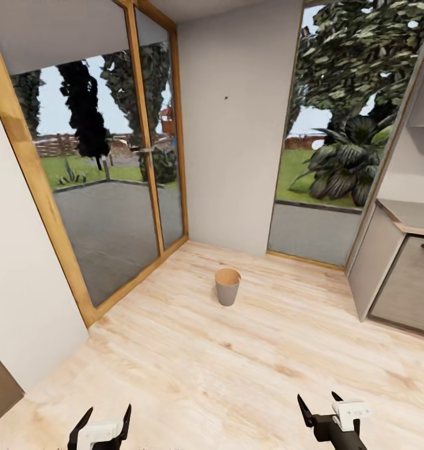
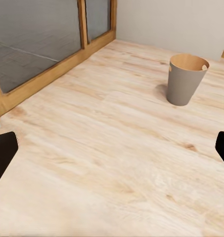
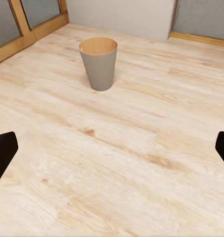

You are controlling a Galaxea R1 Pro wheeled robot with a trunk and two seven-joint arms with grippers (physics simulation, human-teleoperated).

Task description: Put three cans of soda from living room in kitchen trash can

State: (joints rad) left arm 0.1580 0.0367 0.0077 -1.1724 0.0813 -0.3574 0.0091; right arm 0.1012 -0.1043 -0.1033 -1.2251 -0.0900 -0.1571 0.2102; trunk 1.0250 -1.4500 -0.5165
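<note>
The tash can [image 1: 227, 289] is a small round bin, grey outside and light brown inside, standing upright on the wood-plank floor ahead of me, near the far wall. It also appears in the left wrist view [image 2: 186, 81] and the right wrist view [image 3: 99, 66]. My left gripper [image 1: 108, 414] hangs open at the bottom of the head view with nothing between its fingers [image 2: 3, 150]. My right gripper [image 1: 316, 401] is open and empty as well, its fingers [image 3: 3, 148] spread wide. Both are well short of the bin. The cans of soda are out of view.
Wood-framed glass doors [image 1: 112, 187] line the left side. A white wall [image 1: 236, 125] stands behind the bin, with a tall window [image 1: 324, 162] to its right. A grey cabinet with a countertop [image 1: 399, 275] juts in at the right. Open floor [image 1: 224, 369] lies between me and the bin.
</note>
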